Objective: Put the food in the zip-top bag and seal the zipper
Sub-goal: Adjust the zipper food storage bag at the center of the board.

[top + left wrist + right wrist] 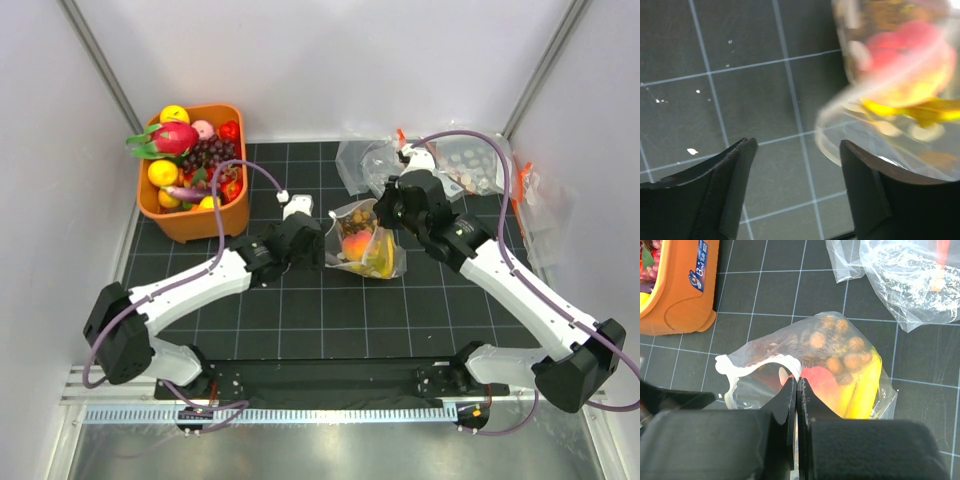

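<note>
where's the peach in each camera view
top external: peach near centre, inside the zip-top bag.
left wrist: peach top right, blurred.
right wrist: peach centre, just past the right gripper.
Shared landmark: the banana bunch beside it.

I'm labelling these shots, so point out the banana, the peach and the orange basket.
banana (865,385), right wrist view, yellow side
peach (817,382), right wrist view, red skin
basket (195,224), top view, front wall

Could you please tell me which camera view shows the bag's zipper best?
Right wrist: the white zipper curves open, sharp and close, one end pinched in the right pincer. Top external shows it tiny; left wrist shows only a blurred bag edge.
</note>
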Controlling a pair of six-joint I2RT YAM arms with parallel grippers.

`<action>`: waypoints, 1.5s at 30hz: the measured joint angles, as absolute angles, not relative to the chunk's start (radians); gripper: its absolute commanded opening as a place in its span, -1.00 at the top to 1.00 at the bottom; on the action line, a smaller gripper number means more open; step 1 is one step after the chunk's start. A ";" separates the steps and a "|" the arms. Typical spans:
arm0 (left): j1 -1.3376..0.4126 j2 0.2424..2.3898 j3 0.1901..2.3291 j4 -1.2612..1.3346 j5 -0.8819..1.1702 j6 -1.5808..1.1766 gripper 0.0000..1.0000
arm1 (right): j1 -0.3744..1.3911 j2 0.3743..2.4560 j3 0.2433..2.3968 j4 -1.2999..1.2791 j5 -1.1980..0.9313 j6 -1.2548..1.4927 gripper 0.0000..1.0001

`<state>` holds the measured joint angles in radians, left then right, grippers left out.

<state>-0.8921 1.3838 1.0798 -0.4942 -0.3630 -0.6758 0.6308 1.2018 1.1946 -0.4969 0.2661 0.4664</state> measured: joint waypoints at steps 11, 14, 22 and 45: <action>-0.855 1.505 1.155 -0.444 -0.309 -0.635 0.99 | 0.632 1.205 1.192 -0.504 0.248 0.479 0.99; -0.822 1.502 1.202 -0.440 -0.245 -0.607 1.00 | 0.651 1.214 1.192 -0.503 0.268 0.495 0.99; -0.638 1.492 1.227 -0.395 0.107 -0.567 0.99 | 0.749 1.324 1.214 -0.474 0.297 0.554 0.98; -0.602 1.481 1.188 -0.385 0.294 -0.507 1.00 | 0.691 1.388 1.259 -0.397 0.234 0.505 -0.02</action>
